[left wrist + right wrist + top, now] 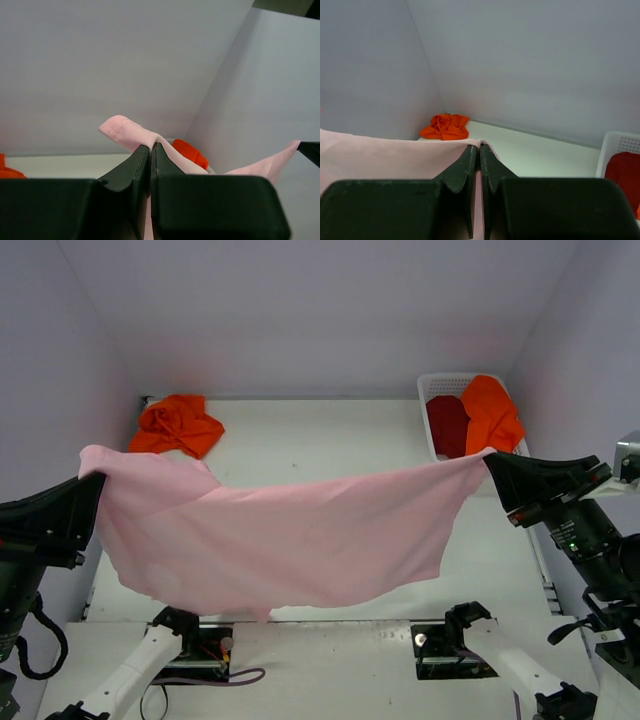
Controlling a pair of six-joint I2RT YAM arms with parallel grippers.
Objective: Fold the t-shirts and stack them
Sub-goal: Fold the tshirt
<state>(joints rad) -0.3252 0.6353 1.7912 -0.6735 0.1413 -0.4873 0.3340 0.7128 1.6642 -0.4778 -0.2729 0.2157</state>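
A light pink t-shirt hangs stretched above the table between both arms. My left gripper is shut on its left corner, and the cloth pokes out past the tips. My right gripper is shut on its right corner, with pink cloth draping left from the tips. A crumpled orange t-shirt lies at the table's back left. Another orange t-shirt and a dark red t-shirt sit in the basket.
The white latticed basket stands at the back right corner. White walls close in the table on the left, back and right. The arm bases sit at the near edge.
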